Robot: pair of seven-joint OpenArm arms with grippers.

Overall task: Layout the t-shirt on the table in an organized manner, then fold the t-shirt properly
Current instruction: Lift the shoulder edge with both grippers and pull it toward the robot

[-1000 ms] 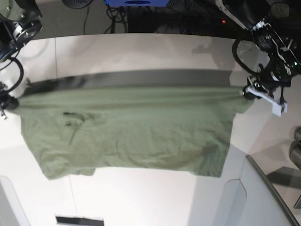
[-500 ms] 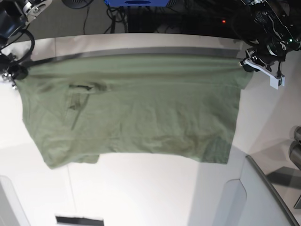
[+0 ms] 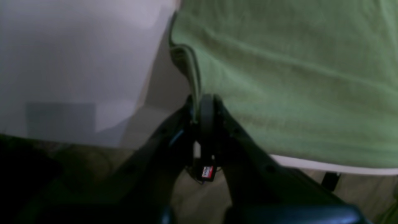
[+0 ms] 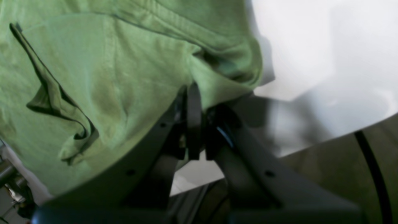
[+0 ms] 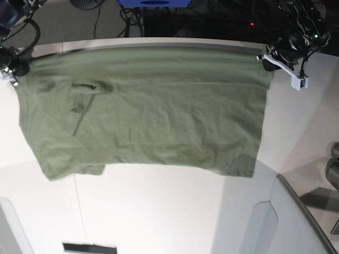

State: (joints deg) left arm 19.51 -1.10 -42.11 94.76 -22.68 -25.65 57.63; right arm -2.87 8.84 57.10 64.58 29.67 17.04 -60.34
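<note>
The olive-green t-shirt [image 5: 143,111] lies spread wide on the white table [image 5: 159,211], its top edge held up taut between my two grippers near the table's far edge. At the shirt's right corner in the base view, my left gripper [image 5: 266,58] is shut on the cloth. The left wrist view shows this gripper [image 3: 202,107] pinching a folded hem of the t-shirt [image 3: 295,77]. My right gripper [image 5: 19,67] is shut on the opposite corner. In the right wrist view, that gripper [image 4: 192,96] bites the t-shirt [image 4: 93,77] beside a creased flap. The lower hem rests on the table.
A grey angled panel [image 5: 296,222] rises at the table's near right corner. Dark cylinders [image 5: 333,169] stand at the right edge. A black strip [image 5: 89,247] lies near the front edge. Cables and a blue box [image 5: 153,2] sit beyond the far edge.
Both arms have carried the taut top edge of the shirt farther back, toward the table's far edge, and the whole shirt has followed. Both grips are unchanged.
</note>
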